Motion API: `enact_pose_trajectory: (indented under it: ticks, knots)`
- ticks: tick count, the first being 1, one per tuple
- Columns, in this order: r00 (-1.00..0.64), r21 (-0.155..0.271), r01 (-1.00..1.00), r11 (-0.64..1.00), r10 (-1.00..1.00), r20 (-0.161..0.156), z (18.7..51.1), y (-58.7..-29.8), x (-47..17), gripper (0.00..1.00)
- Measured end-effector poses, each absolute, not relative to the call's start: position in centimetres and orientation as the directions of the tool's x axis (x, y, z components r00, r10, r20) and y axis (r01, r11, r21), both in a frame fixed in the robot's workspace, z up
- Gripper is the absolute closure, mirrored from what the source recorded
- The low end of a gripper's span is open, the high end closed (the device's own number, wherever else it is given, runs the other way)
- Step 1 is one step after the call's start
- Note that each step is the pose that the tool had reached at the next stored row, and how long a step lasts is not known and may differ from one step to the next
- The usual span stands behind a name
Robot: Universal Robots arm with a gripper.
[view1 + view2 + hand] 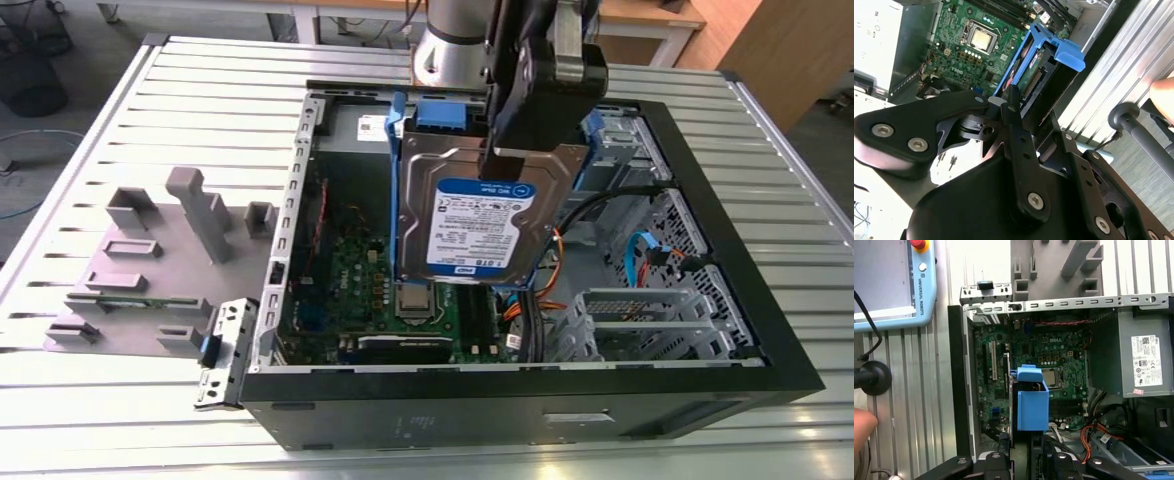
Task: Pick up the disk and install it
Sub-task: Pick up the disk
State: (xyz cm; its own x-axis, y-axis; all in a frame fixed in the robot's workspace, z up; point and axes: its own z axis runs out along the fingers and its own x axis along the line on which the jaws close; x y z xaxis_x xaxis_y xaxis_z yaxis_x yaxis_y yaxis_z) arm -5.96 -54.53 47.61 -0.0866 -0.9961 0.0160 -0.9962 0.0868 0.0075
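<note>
We count one disk (483,225), fitted with two blue side rails (395,130); one gripper (505,160); one open computer case (534,420); one motherboard (1054,350) within it, carrying one processor (1054,376); one grey power-supply box (1109,360), bearing one white sticker (1145,360); one grey fixture plate (134,275); one teach pendant (889,285); one slatted metal table (120,420).

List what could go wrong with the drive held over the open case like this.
1. The gripper holds the disk by one end, above the motherboard; a slip would likely drop it onto the board.
2. Loose orange cables lie beside the disk and might snag its blue rail on the way in.
3. A hand sits close to the case and may end up in the way.
</note>
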Motion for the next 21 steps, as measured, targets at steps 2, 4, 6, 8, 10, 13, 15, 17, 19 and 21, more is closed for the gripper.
enact_pose_trajectory:
  ticks: [2,4,6,8,10,13,15,17,19,21]
  knots:
    - [-0.087,0.008,-0.996,0.087,-0.996,0.016,47.6,-54.72,-5.96,0.65]
    - [-0.087,0.007,-0.996,0.087,-0.996,0.016,47.58,-54.9,-5.96,0.65]
    - [-0.087,0.008,-0.996,0.087,-0.996,0.016,47.57,-55.08,-5.96,0.65]
    - [-0.087,0.008,-0.996,0.087,-0.996,0.016,47.57,-55.24,-5.96,0.65]
    - [-0.087,0.008,-0.996,0.087,-0.996,0.016,47.54,-55.38,-5.96,0.65]
    - [-0.087,0.008,-0.996,0.087,-0.996,0.016,47.53,-55.43,-5.95,0.65]
    - [-0.085,0.008,-0.996,0.085,-0.996,0.016,47.52,-55.43,-5.95,0.65]
    - [-0.084,0.008,-0.996,0.084,-0.996,0.016,47.49,-55.44,-5.91,0.65]
    - [-0.084,0.007,-0.996,0.084,-0.996,0.016,47.46,-55.44,-5.74,0.65]
    - [-0.084,0.008,-0.996,0.084,-0.996,0.016,47.46,-55.43,-5.43,0.65]
